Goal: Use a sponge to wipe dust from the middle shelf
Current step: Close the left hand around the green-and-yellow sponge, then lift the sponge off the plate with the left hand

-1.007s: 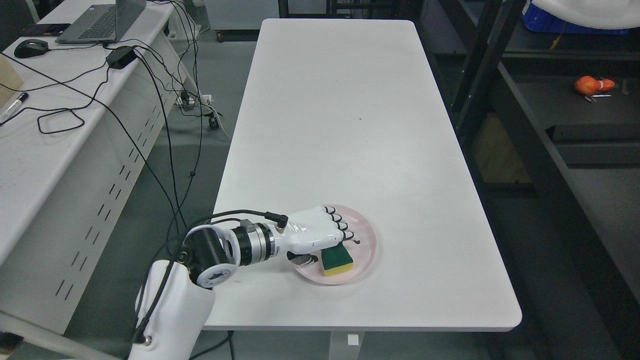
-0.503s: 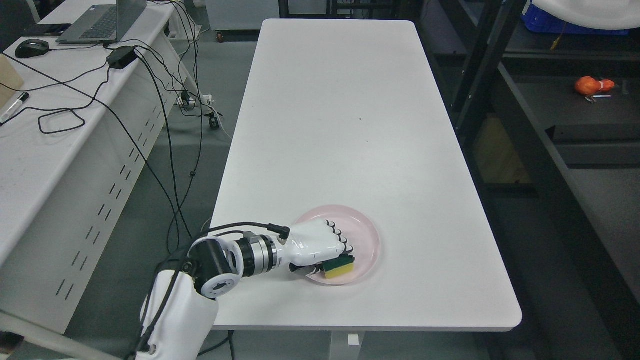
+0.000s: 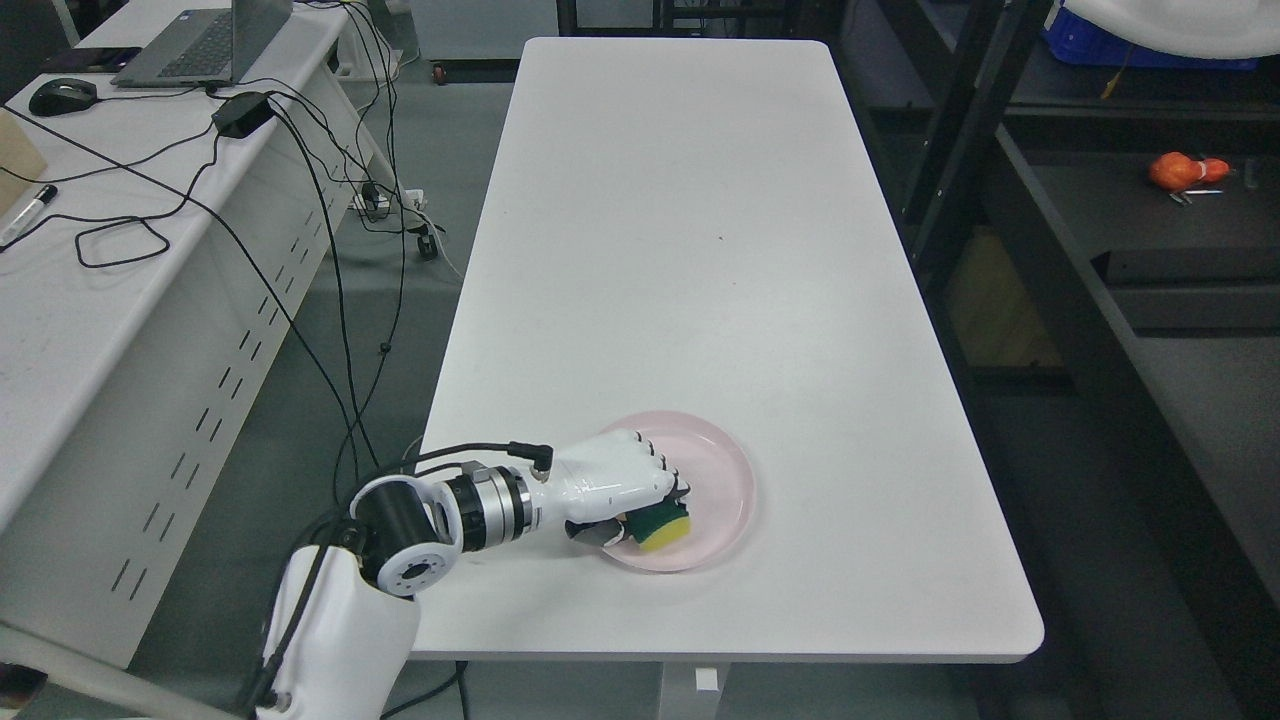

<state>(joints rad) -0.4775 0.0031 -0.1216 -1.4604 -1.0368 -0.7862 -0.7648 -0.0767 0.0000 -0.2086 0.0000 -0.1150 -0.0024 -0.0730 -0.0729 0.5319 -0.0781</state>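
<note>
Fingers (image 3: 668,478) of my left hand (image 3: 610,485) curled around the sponge (image 3: 662,524), pinching it just above the pink plate (image 3: 725,480) on the bench (image 3: 690,250); pickup step in hand, next likely lift clear and carry to the dark shelf (image 3: 1190,215), far right of the fingers.

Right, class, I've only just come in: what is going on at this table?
The robot's left hand is curled around a green and yellow sponge, over the near left part of a pink plate on the white table. The sponge is squeezed in the fingers. The dark shelving stands to the right, not yet wiped. The right arm is out of view.
</note>
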